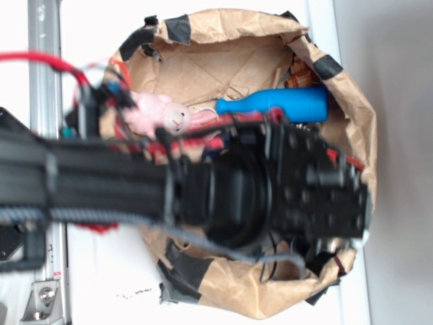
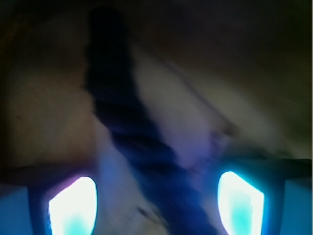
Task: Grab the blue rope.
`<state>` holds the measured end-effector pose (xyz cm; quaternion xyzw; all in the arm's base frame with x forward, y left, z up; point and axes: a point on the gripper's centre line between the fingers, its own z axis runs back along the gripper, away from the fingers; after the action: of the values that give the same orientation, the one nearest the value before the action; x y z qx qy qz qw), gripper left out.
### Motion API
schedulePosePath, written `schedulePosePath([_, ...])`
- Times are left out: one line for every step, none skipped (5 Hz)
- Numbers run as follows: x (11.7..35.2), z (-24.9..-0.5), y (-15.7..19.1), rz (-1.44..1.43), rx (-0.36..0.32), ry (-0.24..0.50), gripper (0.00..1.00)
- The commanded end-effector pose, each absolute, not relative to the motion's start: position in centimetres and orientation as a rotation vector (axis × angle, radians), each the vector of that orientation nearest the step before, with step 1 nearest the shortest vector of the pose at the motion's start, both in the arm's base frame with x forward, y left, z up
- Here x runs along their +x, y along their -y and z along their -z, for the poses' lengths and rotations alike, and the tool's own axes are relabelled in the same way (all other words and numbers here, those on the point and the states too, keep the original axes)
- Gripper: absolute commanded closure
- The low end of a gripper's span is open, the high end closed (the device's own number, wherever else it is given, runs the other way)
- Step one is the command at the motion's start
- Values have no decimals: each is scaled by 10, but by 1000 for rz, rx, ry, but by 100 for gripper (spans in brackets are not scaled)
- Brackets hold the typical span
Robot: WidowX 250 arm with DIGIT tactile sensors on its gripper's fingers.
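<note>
In the wrist view the blue rope (image 2: pixel 132 132), dark navy and twisted, runs from the top left down to the bottom centre over pale brown paper. My gripper (image 2: pixel 156 205) is open, its two glowing fingertips (image 2: pixel 73 205) spread wide on either side of the rope's lower part, neither touching it. In the exterior view the black arm and gripper (image 1: pixel 352 230) reach down into the paper bag (image 1: pixel 223 61) at its right side and hide the rope entirely.
A bright blue bottle-shaped object (image 1: pixel 274 105) lies in the bag beside the arm. A pink plush toy (image 1: pixel 162 112) sits at the bag's left rim. The bag's crumpled walls, patched with black tape (image 1: pixel 179 27), ring the gripper closely.
</note>
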<state>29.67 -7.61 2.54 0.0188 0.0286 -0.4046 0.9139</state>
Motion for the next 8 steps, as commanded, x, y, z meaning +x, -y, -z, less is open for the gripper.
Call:
schedulePosePath([308, -14, 106, 750, 105, -22, 100])
schedulePosePath([315, -15, 96, 644, 76, -7, 100])
schedulePosePath([316, -19, 87, 562, 124, 7, 100])
schedulePosePath([318, -45, 64, 454, 194, 67, 100])
schedulePosePath([313, -76, 32, 312, 191, 153, 100])
schedulePosePath([296, -102, 5, 200, 132, 237, 100])
schedulePosePath([279, -128, -3, 135, 19, 297, 100])
schedulePosePath([273, -139, 8, 93, -62, 238, 100])
